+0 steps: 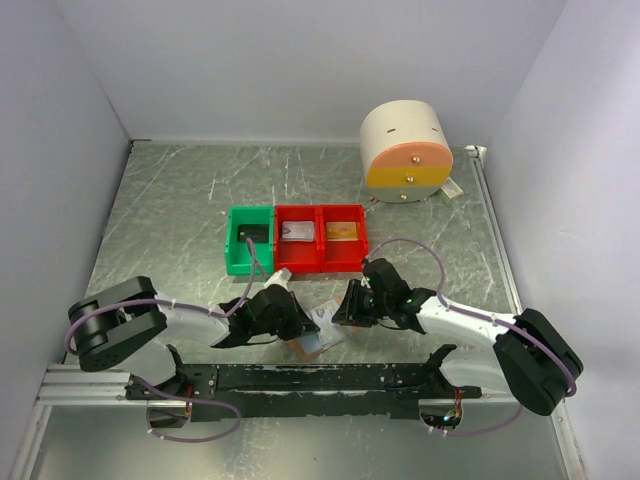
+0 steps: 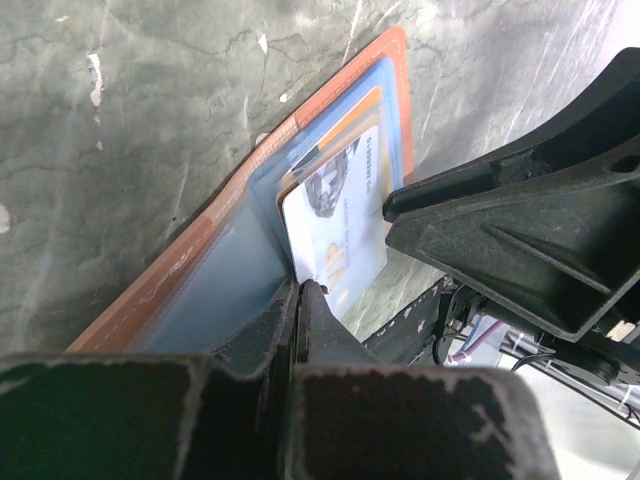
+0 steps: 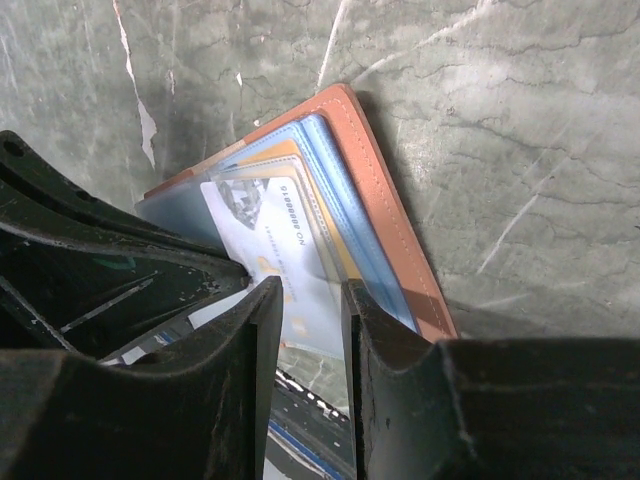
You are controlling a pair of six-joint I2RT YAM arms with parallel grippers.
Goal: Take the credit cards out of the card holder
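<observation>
Bench (image 1: pixel 180 200), near edge, middle: left claw (image 2: pixel 298 290) is pressing its jaws together on the lining of the open card holder (image 2: pixel 180 265), which is lying between both claws; right claw (image 3: pixel 312 295) is standing slightly spread astride the pale credit card (image 3: pixel 270 240), whose long axis is running across the holder.

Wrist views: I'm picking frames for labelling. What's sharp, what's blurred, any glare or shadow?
Left wrist: holder and card fairly sharp, left fingers close, dark and soft, lower-right corner washed out. Right wrist: card print visible, right fingers dark, holder casts a shadow on the table.
</observation>
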